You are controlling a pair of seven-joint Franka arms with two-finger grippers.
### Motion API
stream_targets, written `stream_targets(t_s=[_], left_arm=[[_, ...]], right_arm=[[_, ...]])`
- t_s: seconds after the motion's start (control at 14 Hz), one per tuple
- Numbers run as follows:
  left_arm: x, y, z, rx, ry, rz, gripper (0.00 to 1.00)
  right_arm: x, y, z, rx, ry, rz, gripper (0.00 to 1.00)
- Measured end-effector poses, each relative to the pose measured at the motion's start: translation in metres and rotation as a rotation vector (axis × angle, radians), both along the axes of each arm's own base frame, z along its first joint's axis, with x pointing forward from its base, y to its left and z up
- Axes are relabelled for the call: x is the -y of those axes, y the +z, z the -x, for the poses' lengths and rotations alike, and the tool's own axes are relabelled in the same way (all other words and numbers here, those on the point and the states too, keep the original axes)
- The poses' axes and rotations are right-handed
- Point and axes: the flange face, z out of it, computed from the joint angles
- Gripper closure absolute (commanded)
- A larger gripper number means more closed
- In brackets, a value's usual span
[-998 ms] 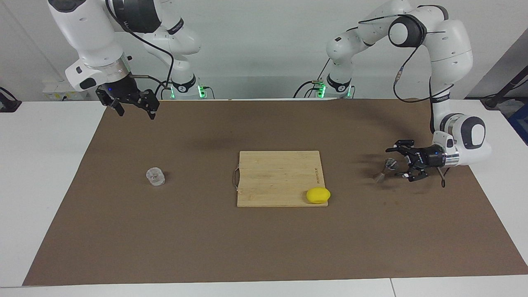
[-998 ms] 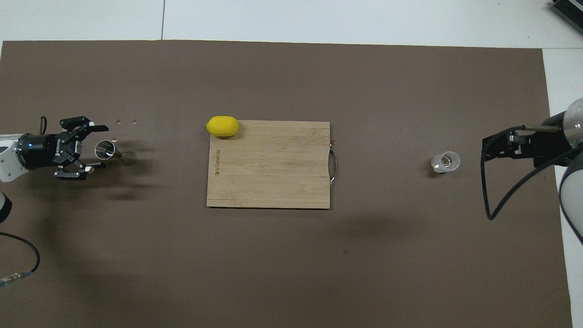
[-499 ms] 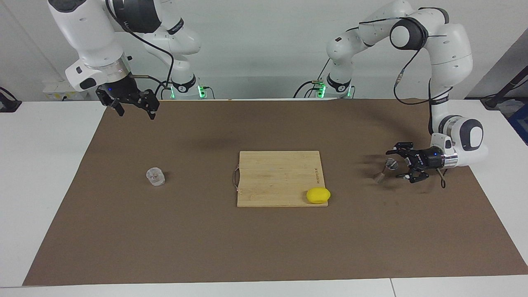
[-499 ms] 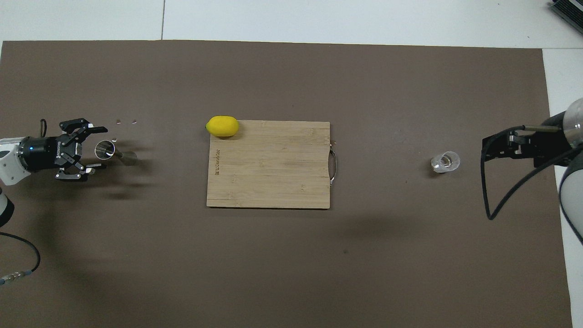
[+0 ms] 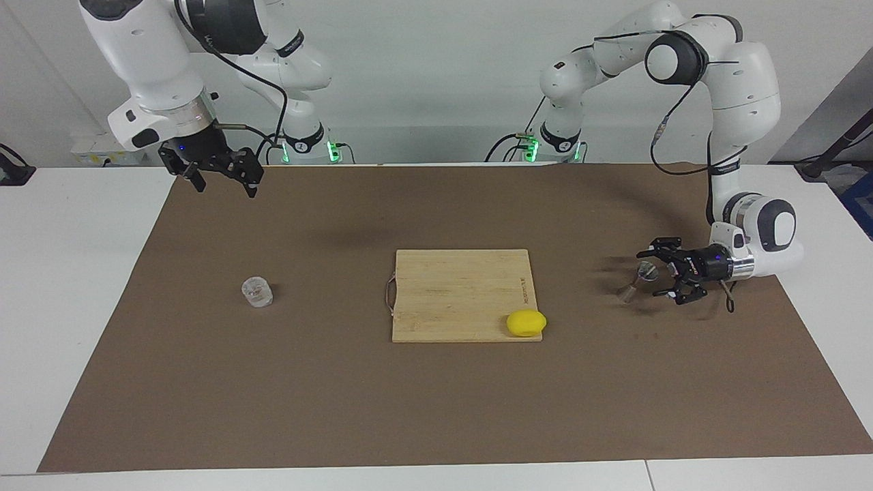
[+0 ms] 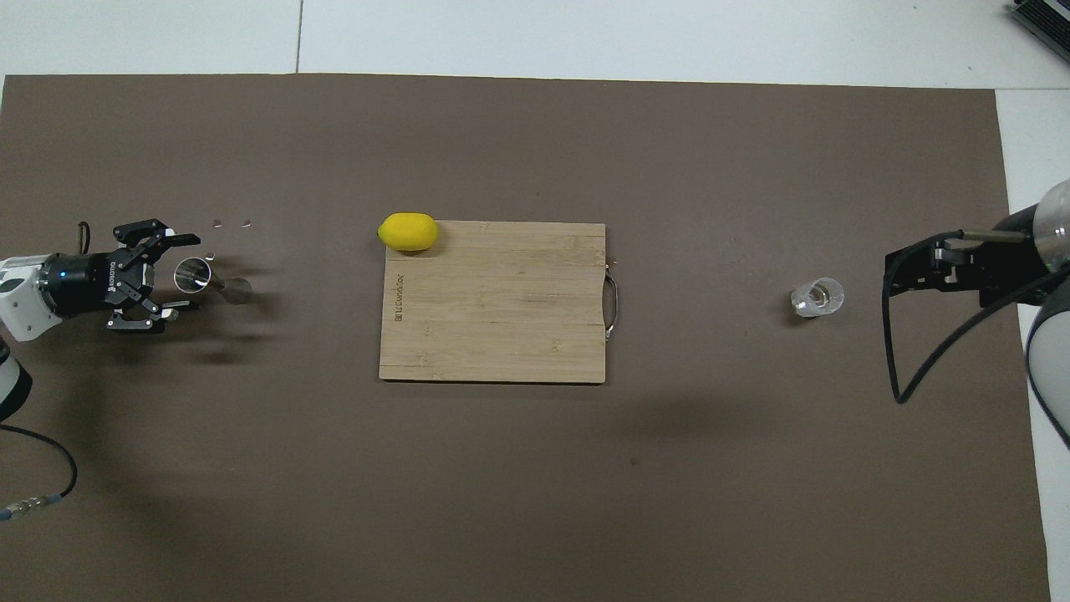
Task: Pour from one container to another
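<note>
A: Start at the left gripper (image 5: 656, 273). What is it doing?

B: It lies low and sideways at the left arm's end of the brown mat (image 5: 341, 409), fingers spread apart, with the silver jigger (image 5: 638, 280) just in front of the fingertips. In the overhead view the jigger (image 6: 205, 278) sits at the mouth of the left gripper (image 6: 179, 271), between the two tips or just ahead of them. I see no contact; nothing is clamped.

A: And the right gripper (image 5: 221, 179)?

B: Raised over the mat, at the right arm's end, fingers apart and empty. That arm waits.

A: Where is the glass cup (image 5: 257, 292)?

B: Standing upright on the mat toward the right arm's end, well apart from both grippers. From above the glass cup (image 6: 817, 298) looks clear; whether it holds anything I cannot tell.

A: Anything between the two vessels?

B: A wooden cutting board (image 5: 457, 286) in the middle, with a lemon (image 5: 526, 322) on its corner farthest from the robots, toward the left arm's end.

A: So how far along is the pour?

B: By my reading, barely begun. Neither vessel is lifted, and they stand at opposite ends of the mat. Gripping, bringing them together and tipping the cup over the jigger all remain.
</note>
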Motion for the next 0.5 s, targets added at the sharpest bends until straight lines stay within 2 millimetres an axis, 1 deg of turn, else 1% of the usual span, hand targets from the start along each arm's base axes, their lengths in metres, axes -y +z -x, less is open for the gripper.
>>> stream_targets(t_s=[0.5], left_arm=[[0.0059,-0.0003,-0.0008,0.046,-0.016,-0.003,0.0]], right_arm=[[0.0,0.0,0.0,0.0,0.0,0.0,0.0]])
